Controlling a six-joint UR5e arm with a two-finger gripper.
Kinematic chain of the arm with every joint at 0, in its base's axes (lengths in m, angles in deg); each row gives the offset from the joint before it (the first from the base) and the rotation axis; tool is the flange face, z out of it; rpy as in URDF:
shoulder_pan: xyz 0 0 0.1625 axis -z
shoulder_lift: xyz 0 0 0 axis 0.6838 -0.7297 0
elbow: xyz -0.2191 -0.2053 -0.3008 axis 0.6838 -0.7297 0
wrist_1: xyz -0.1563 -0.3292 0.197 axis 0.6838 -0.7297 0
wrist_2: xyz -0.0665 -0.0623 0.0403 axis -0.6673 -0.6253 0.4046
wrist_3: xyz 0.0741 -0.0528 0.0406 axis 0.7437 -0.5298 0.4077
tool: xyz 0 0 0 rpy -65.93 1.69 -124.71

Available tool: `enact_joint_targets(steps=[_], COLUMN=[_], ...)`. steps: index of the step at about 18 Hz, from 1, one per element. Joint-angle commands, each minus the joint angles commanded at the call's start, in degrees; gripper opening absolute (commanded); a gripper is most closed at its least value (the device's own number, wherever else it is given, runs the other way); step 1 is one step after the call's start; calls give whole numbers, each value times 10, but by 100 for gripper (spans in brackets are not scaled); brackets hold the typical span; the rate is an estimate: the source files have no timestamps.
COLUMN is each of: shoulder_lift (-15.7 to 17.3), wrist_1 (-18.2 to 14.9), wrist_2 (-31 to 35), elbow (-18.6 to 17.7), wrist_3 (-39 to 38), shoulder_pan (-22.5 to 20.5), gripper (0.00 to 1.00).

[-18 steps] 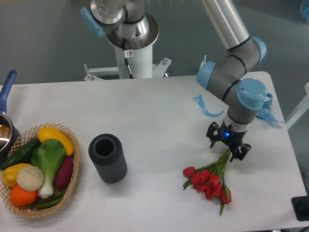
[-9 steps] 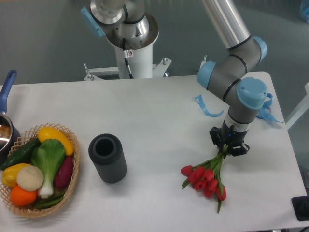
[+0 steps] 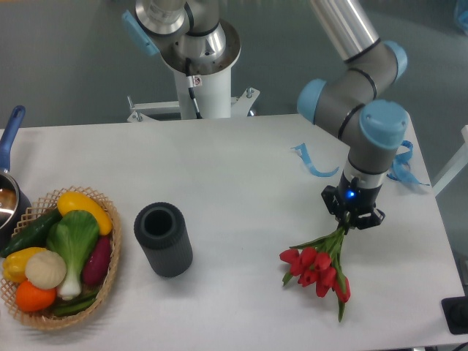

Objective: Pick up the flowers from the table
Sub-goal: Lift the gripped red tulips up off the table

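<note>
Compared with 1 s ago, the gripper [image 3: 352, 219] is no longer standing spread over the stem ends: its fingers are now pinched together on the green stems of the flowers [image 3: 319, 262]. It is also sitting slightly higher in the frame than it was 0.5 s ago. The red tulip heads are shifting with it; the bunch is now hanging down and to the left from the grip point, and the stems are fanning out just below the fingers. Judgement: the grasp is made and the lift is starting. Whether the blooms are already fully clear of the table [image 3: 241, 168] cannot be told from this single view; the faint shadow under them suggests they are near or just off the surface.

Surface: the white tabletop is smooth and matte. A dark grey cylindrical vase [image 3: 163, 239] is standing upright left of centre, well apart from the bunch. A wicker basket [image 3: 110, 278] of vegetables is sitting at the left edge, with a blue-handled pot [image 3: 9, 168] partly cut off behind it. Blue ribbon pieces [image 3: 311, 162] are lying behind the arm near the far right corner.

Room: a grey floor is showing behind, with the arm's white pedestal [image 3: 208, 91] at the table's far edge.
</note>
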Motion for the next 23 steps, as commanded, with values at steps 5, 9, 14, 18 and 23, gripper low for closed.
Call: enact_joint_targets(steps=[5,9,14,18,23], shoulder_lift=[67,85,109,110,109], wrist_1=[2,4,4,4,4], wrist_2=[-165,-300,-367,-405,-413], elbow=[4,-5,-8,-11,-15], wrist_3=[-98,-128,-155,-155,-155], shoulder_pan=[-2,-9,-23,-46,-48], gripper=[4,4,4,4,4])
